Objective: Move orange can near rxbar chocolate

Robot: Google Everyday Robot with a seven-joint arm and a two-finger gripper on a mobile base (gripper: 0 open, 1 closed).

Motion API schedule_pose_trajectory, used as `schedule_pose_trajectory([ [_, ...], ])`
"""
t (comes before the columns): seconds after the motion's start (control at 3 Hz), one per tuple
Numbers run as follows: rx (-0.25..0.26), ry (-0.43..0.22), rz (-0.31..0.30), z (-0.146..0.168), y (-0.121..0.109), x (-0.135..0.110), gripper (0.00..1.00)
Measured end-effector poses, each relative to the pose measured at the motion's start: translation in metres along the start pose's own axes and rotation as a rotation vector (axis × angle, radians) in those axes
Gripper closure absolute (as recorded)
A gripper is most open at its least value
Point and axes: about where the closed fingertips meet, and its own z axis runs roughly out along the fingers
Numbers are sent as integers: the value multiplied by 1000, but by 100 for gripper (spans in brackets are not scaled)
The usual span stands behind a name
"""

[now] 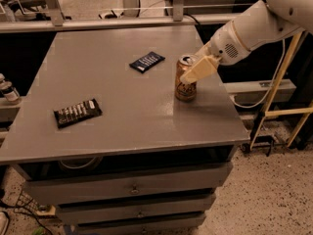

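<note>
The orange can [186, 91] stands upright on the right side of the grey table [127, 116]. My gripper [191, 71] comes in from the right at the can's upper part, and its cream-coloured tip lies across the front of the can near the top. The rxbar chocolate [77, 112], a flat black wrapper with white lettering, lies near the table's left front, far from the can.
A dark navy-blue flat wrapper [147, 61] lies behind and left of the can. The table's right edge is close to the can. Drawers sit below the tabletop. A small bottle [9, 92] stands off the left edge. A yellow frame [281, 82] stands at the right.
</note>
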Motion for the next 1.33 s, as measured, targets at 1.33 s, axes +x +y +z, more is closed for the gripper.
schedule_pose_trajectory([
  [1.33, 1, -82, -92, -22, 10, -33, 100],
])
